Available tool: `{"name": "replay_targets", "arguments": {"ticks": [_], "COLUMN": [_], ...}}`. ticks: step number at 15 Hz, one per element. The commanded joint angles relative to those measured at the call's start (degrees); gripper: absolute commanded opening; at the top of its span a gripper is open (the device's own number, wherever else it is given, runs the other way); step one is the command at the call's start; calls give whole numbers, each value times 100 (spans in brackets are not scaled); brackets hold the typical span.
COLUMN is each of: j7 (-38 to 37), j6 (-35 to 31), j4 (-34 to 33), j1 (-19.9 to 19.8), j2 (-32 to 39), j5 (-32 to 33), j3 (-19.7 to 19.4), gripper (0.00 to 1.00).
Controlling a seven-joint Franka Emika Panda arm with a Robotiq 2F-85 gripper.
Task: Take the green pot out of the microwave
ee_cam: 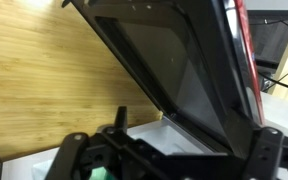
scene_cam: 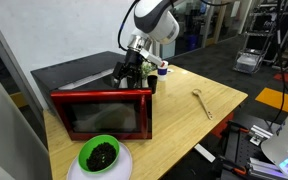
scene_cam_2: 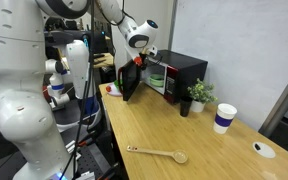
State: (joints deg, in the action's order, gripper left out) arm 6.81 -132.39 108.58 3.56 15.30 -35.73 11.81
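Observation:
The black microwave [scene_cam: 79,75] stands on the wooden table with its red-framed door [scene_cam: 102,112] swung open; it also shows in an exterior view [scene_cam_2: 184,72]. Something green, seemingly the green pot [scene_cam_2: 156,80], sits just inside the opening. My gripper [scene_cam: 132,68] hangs at the opening behind the door's free edge, as in an exterior view [scene_cam_2: 142,62]. In the wrist view the fingers [ee_cam: 169,160] are spread wide and hold nothing. Below them are the door glass [ee_cam: 174,70], the light oven floor and a sliver of green [ee_cam: 96,172].
A green bowl with dark contents [scene_cam: 99,153] sits on a white plate in front of the door. A wooden spoon [scene_cam: 202,103] [scene_cam_2: 159,153] lies on the table. A small plant [scene_cam_2: 197,95] and a white-and-blue cup [scene_cam_2: 224,118] stand beside the microwave.

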Motion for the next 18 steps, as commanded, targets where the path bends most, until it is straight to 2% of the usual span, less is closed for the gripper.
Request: {"name": "replay_targets", "arguments": {"ticks": [1, 14, 18], "j7": [173, 142, -90], "j6": [203, 204, 11], "j4": [-41, -33, -24], "j1": [6, 135, 118], "j2": [-45, -37, 39], "j5": [-209, -218, 48], "j3": [14, 22, -159], "gripper": [100, 100, 100]}}
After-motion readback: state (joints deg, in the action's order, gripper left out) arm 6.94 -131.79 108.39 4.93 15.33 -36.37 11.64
